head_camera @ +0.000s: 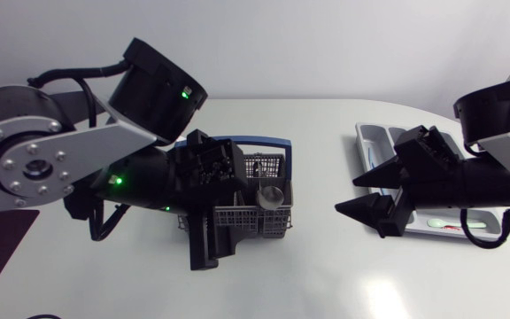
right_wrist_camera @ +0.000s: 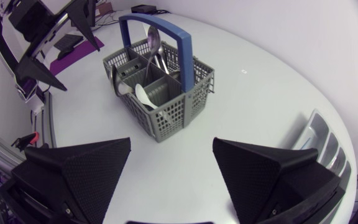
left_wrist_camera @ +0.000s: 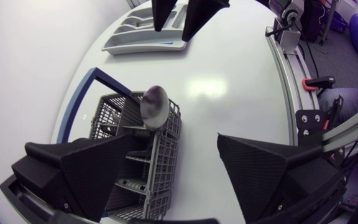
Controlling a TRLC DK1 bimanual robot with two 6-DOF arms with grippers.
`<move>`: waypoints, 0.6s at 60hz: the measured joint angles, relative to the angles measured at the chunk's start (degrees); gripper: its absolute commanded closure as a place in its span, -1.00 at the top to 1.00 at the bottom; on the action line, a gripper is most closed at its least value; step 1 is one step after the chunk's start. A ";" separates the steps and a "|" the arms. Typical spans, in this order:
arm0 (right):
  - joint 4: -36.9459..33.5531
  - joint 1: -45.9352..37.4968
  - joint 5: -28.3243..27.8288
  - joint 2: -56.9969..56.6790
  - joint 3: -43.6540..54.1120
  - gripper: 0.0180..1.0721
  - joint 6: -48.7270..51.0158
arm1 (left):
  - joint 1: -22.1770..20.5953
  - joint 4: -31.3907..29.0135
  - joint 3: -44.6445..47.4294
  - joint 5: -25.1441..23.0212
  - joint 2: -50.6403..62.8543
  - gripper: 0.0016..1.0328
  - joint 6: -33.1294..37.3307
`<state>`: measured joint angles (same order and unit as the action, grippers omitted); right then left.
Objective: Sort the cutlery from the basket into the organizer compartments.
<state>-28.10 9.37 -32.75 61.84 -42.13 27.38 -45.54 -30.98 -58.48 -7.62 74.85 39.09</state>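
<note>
grey mesh, blue-handled basket (right_wrist_camera: pixel 185 109) held upright spoons (right_wrist_camera: pixel 153 38); left gripper (left_wrist_camera: pixel 183 138) over it and right gripper (right_wrist_camera: pixel 172 142) both stood spread apart.

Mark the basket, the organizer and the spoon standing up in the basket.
basket (right_wrist_camera: pixel 191 99), right wrist view, on its mesh side wall.
organizer (left_wrist_camera: pixel 143 46), left wrist view, on its near rim.
spoon (left_wrist_camera: pixel 154 106), left wrist view, on its bowl.

We have only the white table (head_camera: pixel 326 275) to tell of. Its top is smooth and slightly glossy. In the left wrist view we see a soft patch of light reflected on it, and in the head view its far edge curves round at the right.
</note>
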 measured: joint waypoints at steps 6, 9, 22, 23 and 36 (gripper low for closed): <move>0.96 4.52 0.02 1.66 -1.20 0.70 -4.74 | 0.02 0.90 1.33 0.00 0.00 0.87 0.02; 1.36 6.23 0.02 2.60 -1.81 0.67 -6.64 | 0.09 1.49 1.73 0.00 0.00 0.87 0.02; 4.74 12.68 0.00 6.71 -3.96 0.50 -13.66 | 0.09 3.96 4.13 0.00 -0.07 0.87 0.00; 5.11 13.14 -0.02 6.99 -4.09 0.50 -14.25 | 0.09 4.09 4.26 0.00 -0.07 0.87 0.00; 9.11 17.11 1.53 10.60 -5.25 0.26 -18.10 | 0.28 5.64 5.35 0.00 -0.33 0.87 0.00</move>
<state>-18.98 26.48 -31.22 72.44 -47.37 9.28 -45.25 -25.34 -53.12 -7.62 74.52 39.09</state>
